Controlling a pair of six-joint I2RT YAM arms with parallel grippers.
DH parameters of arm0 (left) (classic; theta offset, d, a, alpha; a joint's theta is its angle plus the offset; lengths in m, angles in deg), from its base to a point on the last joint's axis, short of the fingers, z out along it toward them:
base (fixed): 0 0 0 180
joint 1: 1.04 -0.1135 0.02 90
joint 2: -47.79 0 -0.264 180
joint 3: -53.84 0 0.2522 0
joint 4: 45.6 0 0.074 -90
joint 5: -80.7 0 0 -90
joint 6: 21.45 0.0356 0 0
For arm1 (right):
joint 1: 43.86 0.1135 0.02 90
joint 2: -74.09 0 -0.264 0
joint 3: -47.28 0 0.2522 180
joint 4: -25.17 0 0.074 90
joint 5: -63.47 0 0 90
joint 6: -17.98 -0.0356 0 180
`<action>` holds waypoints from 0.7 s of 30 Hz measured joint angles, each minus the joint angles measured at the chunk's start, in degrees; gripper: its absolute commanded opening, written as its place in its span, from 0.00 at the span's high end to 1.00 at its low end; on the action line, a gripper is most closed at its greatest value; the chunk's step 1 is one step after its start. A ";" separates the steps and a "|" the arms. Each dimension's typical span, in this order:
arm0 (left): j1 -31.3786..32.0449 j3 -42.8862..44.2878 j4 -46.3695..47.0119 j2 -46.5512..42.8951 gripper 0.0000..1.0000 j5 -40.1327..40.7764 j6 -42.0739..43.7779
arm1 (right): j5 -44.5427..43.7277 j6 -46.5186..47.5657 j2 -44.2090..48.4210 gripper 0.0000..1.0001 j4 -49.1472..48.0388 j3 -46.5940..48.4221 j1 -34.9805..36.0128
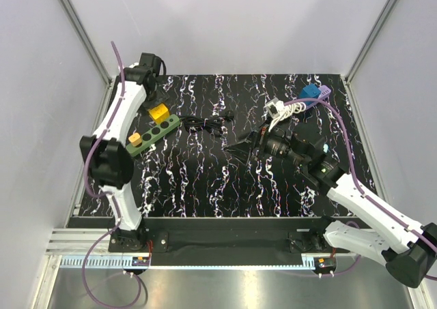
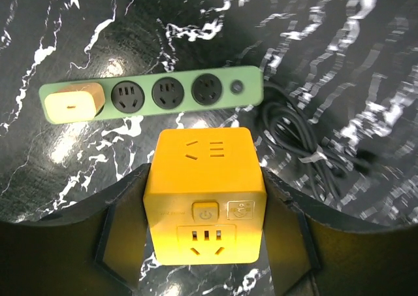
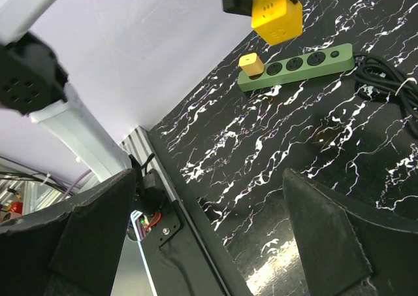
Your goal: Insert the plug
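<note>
Left gripper clamps the yellow cube plug, apparently clear above the table. Green power strip lies just ahead, long axis crosswise to the grip, three sockets free. Right gripper gapes empty, well apart; left arm is nearer.

Yellow cube plug; green power strip; black white-veined marble table.

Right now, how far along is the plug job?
Not done yet; the strip has a small plug in its end socket. In hand: the left gripper holds the cube raised near the strip. Left: seating the cube in a free socket; the right gripper hangs open.
</note>
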 measured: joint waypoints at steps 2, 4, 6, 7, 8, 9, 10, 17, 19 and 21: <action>-1.22 2.25 -1.07 4.00 1.00 -0.13 -0.52 | 0.02 0.57 -0.17 0.00 -0.02 0.00 0.00; -2.62 3.82 -1.75 7.08 1.00 -0.17 -1.25 | 0.04 1.01 -0.59 0.00 -0.07 0.00 0.00; -4.26 5.70 -2.97 9.97 1.00 -0.17 -2.34 | 0.07 1.51 -1.29 0.00 0.00 0.00 0.00; -4.85 6.43 -3.41 11.06 1.00 -0.24 -2.82 | 0.07 1.70 -1.66 0.00 -0.02 0.00 0.00; -5.44 6.99 -3.72 12.07 1.00 -0.35 -3.21 | 0.07 1.88 -1.97 0.00 0.07 0.00 0.00; -5.99 7.39 -3.93 12.90 1.00 -0.46 -3.65 | 0.07 2.12 -2.29 0.00 0.13 0.00 0.00; -6.40 7.76 -4.22 13.64 1.00 -0.63 -3.91 | 0.07 2.45 -2.58 0.00 0.13 0.00 0.00; -7.17 8.94 -5.09 18.51 1.00 -1.84 -4.63 | 0.07 4.15 -4.09 0.00 0.13 0.00 0.00; -7.17 8.94 -5.09 19.78 1.00 -2.03 -4.59 | 0.07 4.48 -4.35 0.00 0.11 0.00 0.00; -7.19 9.40 -4.83 20.17 1.00 -2.19 -4.42 | 0.07 4.72 -4.59 0.00 0.11 0.00 0.00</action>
